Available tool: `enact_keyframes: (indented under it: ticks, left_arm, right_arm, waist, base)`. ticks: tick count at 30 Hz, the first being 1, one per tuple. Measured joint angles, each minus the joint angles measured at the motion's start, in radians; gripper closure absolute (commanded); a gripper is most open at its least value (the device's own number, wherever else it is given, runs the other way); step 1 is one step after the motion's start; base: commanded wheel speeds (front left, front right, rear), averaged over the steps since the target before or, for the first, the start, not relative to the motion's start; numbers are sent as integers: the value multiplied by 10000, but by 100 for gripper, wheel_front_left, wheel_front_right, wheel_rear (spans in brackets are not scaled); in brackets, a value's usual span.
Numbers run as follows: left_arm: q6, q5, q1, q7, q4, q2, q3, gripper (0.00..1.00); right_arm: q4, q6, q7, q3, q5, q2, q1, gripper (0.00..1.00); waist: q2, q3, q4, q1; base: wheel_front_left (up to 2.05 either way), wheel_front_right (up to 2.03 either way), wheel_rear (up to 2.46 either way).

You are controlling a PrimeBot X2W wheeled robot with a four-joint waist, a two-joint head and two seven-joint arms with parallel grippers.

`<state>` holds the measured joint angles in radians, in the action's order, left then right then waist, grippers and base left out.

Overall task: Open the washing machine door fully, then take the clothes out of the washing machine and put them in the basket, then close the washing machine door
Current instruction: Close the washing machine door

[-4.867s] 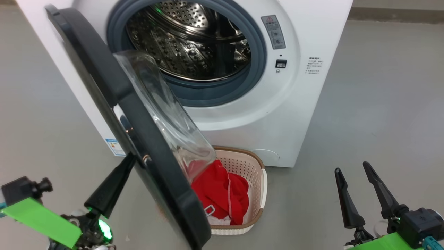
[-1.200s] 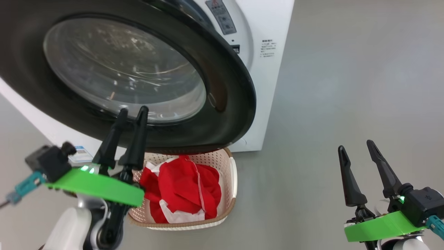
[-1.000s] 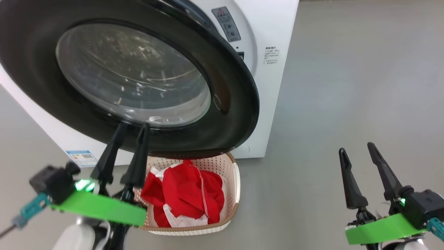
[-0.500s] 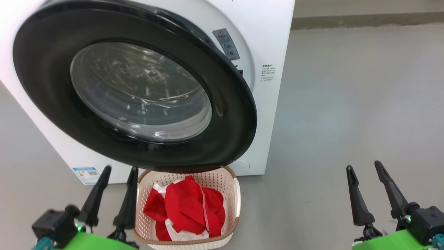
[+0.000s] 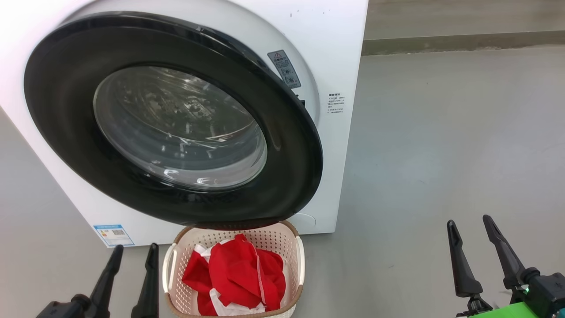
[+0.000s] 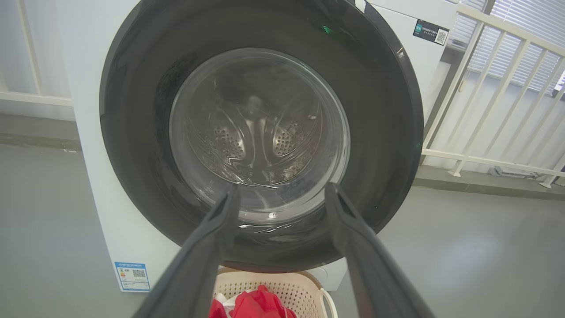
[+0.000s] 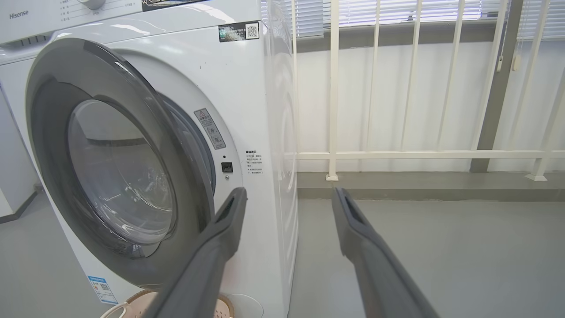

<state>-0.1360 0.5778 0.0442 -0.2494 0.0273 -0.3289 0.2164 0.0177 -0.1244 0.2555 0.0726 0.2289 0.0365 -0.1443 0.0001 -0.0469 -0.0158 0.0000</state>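
Grey concrete floor [image 5: 441, 154] is running back to a white railing [image 7: 397, 154] with slatted blinds [image 7: 397, 11] behind it.

Item one: the washing machine [image 5: 340, 44], a white front-loader, is standing on that floor. A small blue label [image 5: 114, 235] is sitting at its lower corner and a grey warning sticker [image 5: 284, 68] beside the opening.

Item two: the washing machine door [image 5: 66, 110], a wide black rim round bulging clear glass, is hanging across the opening but ajar, its latch side standing off the front panel. The perforated steel drum [image 6: 256, 137] is showing through the glass.

Item three: the basket [image 5: 301, 258], cream with a brown rim, is sitting on the floor just in front of the machine, its far end tucked under the door's lower rim.

Item four: the clothes [image 5: 238, 274], red with white trim, are lying heaped inside the basket.

Item five: the left pincer [image 5: 136, 248] is hovering just left of the basket, released, fingers spread and gripping nothing, pointing at the door.

Item six: the right pincer [image 5: 468, 221] is hovering over the floor well to the right, likewise released and empty.
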Motion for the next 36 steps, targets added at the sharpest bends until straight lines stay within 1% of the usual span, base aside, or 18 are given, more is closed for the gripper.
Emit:
enact_keyframes:
  ticks: [7,15,16,17,19,20,22,30,36]
  left_arm:
    - [35,-238,8,-2,36,84,-230,0]
    - [134,-416,34,-2,44,251,-257,0]
    - [134,-414,34,-2,67,299,-265,0]
    - [134,-410,34,-2,109,349,-268,0]
    - [134,-410,32,0,217,407,-259,0]
    - [134,-410,30,6,276,405,-255,0]
    - [134,-410,25,35,426,403,-226,0]
    - [31,-412,-24,372,1026,408,-46,0]
    - [33,-476,-272,380,1197,491,242,0]
  right_arm:
    - [21,0,0,44,0,-2,-17,0]
    - [21,0,0,23,-4,-2,-17,0]
    - [15,0,-2,-2,-15,-4,-17,11]
    - [4,0,0,-19,-31,-4,-17,48]
    - [-50,0,0,-52,-65,-4,-14,73]
    - [-79,0,0,-96,-109,-2,-11,84]
    - [-165,-2,0,-199,-146,-4,31,100]
    - [-652,-2,-2,-608,-445,2,876,100]
    - [-1024,-2,0,-1011,-654,29,1871,100]
  waist:
    - [0,11,-7,0]
    - [0,66,20,0]
    - [0,78,38,0]
    - [0,91,62,0]
    - [0,119,139,0]
    - [0,135,180,0]
    - [0,170,271,0]
    - [0,376,711,0]
    - [0,824,969,0]
  base:
    - [0,0,0]
    - [0,0,0]
    - [0,0,0]
    - [0,0,0]
    - [0,0,0]
    - [0,0,0]
    - [0,0,0]
    - [0,0,0]
    - [0,0,0]
